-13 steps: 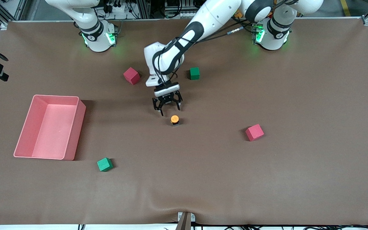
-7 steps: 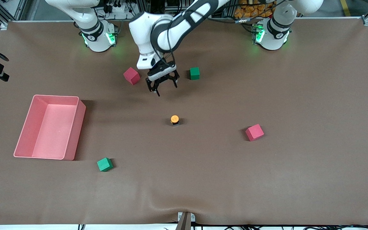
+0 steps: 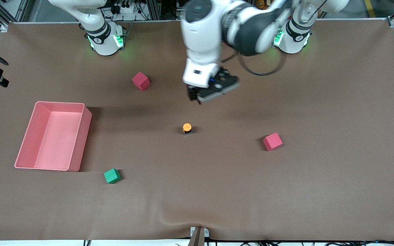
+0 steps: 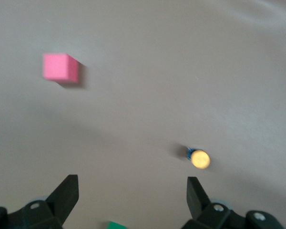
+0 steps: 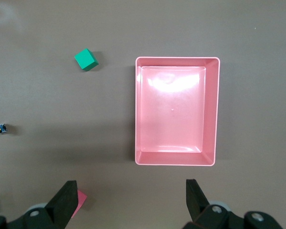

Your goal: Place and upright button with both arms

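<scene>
Risen off the button (image 3: 187, 128), left gripper (image 4: 131, 200) jaws gape wide, empty.

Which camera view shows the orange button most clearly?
The front view: the button stands sharp and unobstructed on the table, orange cap up. The left wrist view shows it blurred. The right wrist view shows only a small part at the picture's edge.
</scene>
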